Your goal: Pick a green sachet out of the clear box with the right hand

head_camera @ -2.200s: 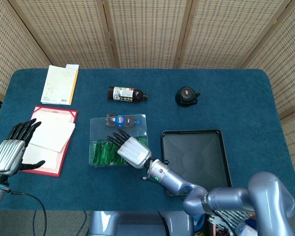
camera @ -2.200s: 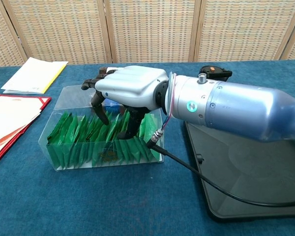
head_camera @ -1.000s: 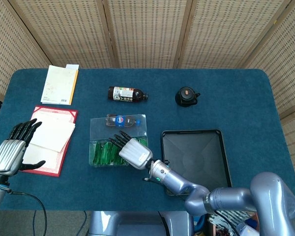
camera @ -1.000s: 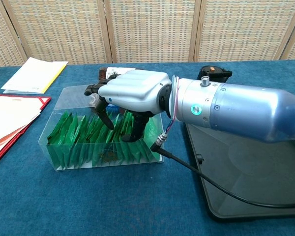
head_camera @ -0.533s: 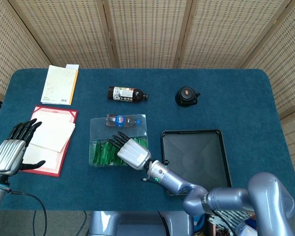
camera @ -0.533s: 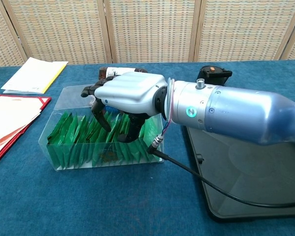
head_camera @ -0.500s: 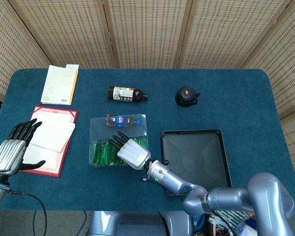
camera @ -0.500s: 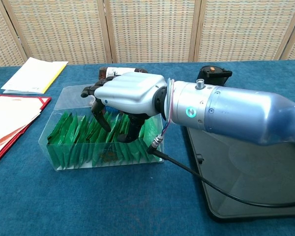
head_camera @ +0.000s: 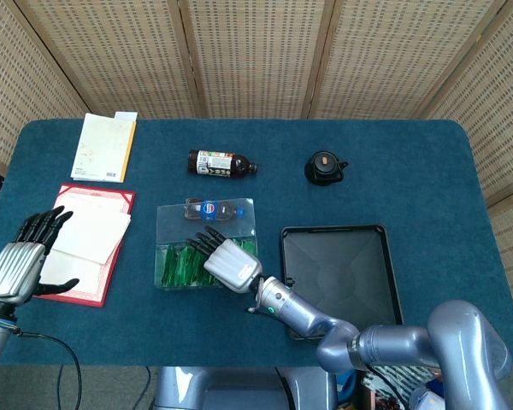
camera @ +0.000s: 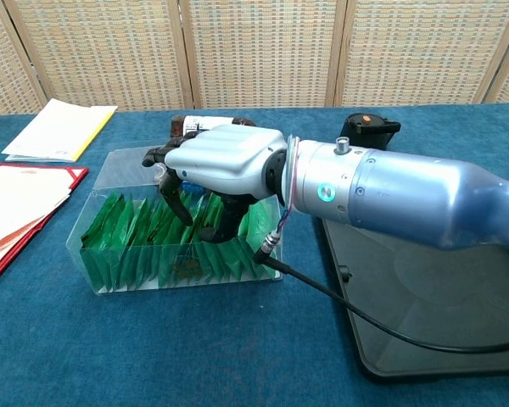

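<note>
Right hand (camera: 223,161): over the clear box (camera: 93,254), fingers (camera: 171,197) curled down among the green sachets (camera: 144,237). Against the view two seconds back, the palm has hardly moved; against half a second back, almost no shift. Whether a sachet is pinched between the fingertips cannot be told, though the chest view shows the thumb and finger tips with a gap between them.

Green sachets: standing in a packed row along the near compartment of the clear box, none lifted clear of the rim. Position unchanged.

Left hand (head_camera: 21,260): at the table's left edge beside the red folder (head_camera: 68,295), fingers spread, holding nothing; same pose as earlier.

Surroundings:
- Blue-labelled bottle (head_camera: 212,209), lying in the far part of the clear box
- Dark bottle (head_camera: 221,162), lying on its side beyond the box
- Black tray (head_camera: 338,272), just right of the box, partly under the right forearm
- Small black pot (head_camera: 326,167), beyond the tray
- White papers (head_camera: 90,231) on the red folder
- Notebook (head_camera: 105,146) at the far left
- Black cable (camera: 348,314) trailing from the wrist across the blue table (head_camera: 427,188)

Obstruction: the box's right wall stands close against the thumb side of the right hand
</note>
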